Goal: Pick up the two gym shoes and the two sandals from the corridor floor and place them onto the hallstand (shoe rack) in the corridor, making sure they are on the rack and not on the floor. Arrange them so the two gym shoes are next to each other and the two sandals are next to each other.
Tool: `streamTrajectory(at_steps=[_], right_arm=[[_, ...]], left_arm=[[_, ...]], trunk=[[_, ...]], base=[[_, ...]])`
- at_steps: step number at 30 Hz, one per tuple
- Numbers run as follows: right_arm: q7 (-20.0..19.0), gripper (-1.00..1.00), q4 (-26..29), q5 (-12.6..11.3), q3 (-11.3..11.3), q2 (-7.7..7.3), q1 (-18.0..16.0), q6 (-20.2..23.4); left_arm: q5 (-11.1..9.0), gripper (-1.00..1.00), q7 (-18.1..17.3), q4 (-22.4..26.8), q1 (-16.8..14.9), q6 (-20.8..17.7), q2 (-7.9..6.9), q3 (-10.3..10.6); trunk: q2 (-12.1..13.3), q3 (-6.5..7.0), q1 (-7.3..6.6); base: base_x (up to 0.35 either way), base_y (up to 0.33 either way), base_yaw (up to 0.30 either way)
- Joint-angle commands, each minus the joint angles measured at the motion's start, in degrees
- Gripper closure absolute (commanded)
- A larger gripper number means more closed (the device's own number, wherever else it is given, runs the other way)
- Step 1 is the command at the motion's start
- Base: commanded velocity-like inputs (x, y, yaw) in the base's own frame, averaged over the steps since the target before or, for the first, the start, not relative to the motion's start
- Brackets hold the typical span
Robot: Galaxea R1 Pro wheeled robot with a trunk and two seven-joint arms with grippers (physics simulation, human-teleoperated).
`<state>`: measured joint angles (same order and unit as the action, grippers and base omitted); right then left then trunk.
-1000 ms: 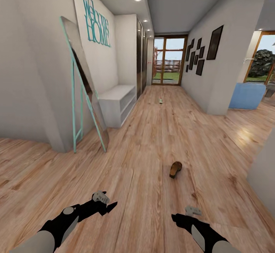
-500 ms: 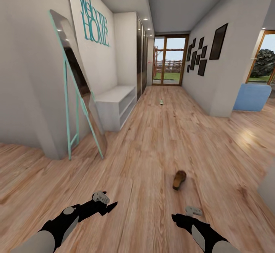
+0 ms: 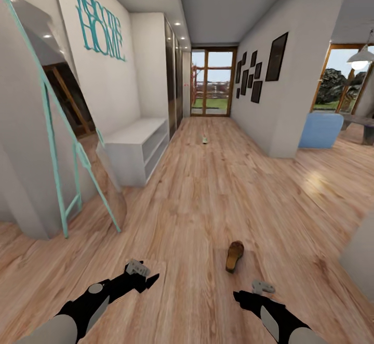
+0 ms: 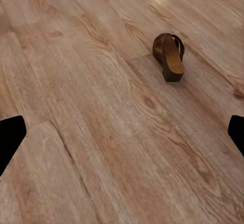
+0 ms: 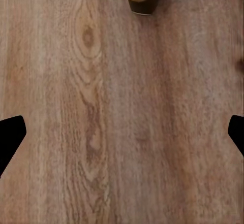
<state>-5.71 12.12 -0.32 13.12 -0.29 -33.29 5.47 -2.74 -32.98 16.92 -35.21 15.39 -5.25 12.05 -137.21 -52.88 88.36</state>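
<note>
Sandal (image 3: 234, 256) lies on floor (image 3: 197, 198) just beyond right fingers (image 3: 240, 296).

Sandal (image 4: 169, 57) lies alone on corridor floor (image 4: 101, 132), toward one o'clock of the left gripper (image 4: 122, 137) | fingertips (image 4: 10, 132) spread wide, holding nothing | heel end nearest camera

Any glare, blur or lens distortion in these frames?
Head view: wide-angle stretch, walls and the leaning mirror bow outward; a bright sheen on the corridor floor at right. Left wrist view: the sandal soft but readable, glare patch beyond it. Right wrist view: the planks slightly blurred.
</note>
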Motion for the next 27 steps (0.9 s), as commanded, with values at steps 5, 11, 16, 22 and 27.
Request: streamTrajectory(at_steps=[5, 11, 16, 22, 27], right_arm=[[-0.3, -1.00, 0.1, 0.0, 0.4, 0.02, 0.0, 0.3], [-0.3, -1.00, 0.1, 0.0, 0.4, 0.02, 0.0, 0.3], [-0.3, -1.00, 0.1, 0.0, 0.4, 0.02, 0.0, 0.3], [-0.3, -1.00, 0.1, 0.0, 0.3, 0.00, 0.0, 0.3], [-0.3, -1.00, 0.1, 0.0, 0.4, 0.02, 0.0, 0.3]], left_arm=[[-0.3, -1.00, 2.1, -0.2, 0.0, 0.3, 0.73, 0.3], [-0.3, -1.00, 2.3, -0.5, 0.0, 0.3, 0.84, 0.3], [-0.3, -1.00, 2.3, -0.6, 0.0, 0.3, 0.85, 0.3], [-0.3, -1.00, 2.3, -0.6, 0.0, 0.3, 0.85, 0.3], [-0.3, -1.00, 2.3, -0.6, 0.0, 0.3, 0.85, 0.3]], trunk=[[0.0, -0.06, 0.02], [0.0, -0.06, 0.02], [0.0, -0.06, 0.02], [0.0, -0.06, 0.02], [0.0, -0.06, 0.02]], base=[[0.348, 0.000, -0.297], [0.348, 0.000, -0.300], [0.348, 0.000, -0.300], [0.348, 0.000, -0.300], [0.348, -0.001, -0.300]])
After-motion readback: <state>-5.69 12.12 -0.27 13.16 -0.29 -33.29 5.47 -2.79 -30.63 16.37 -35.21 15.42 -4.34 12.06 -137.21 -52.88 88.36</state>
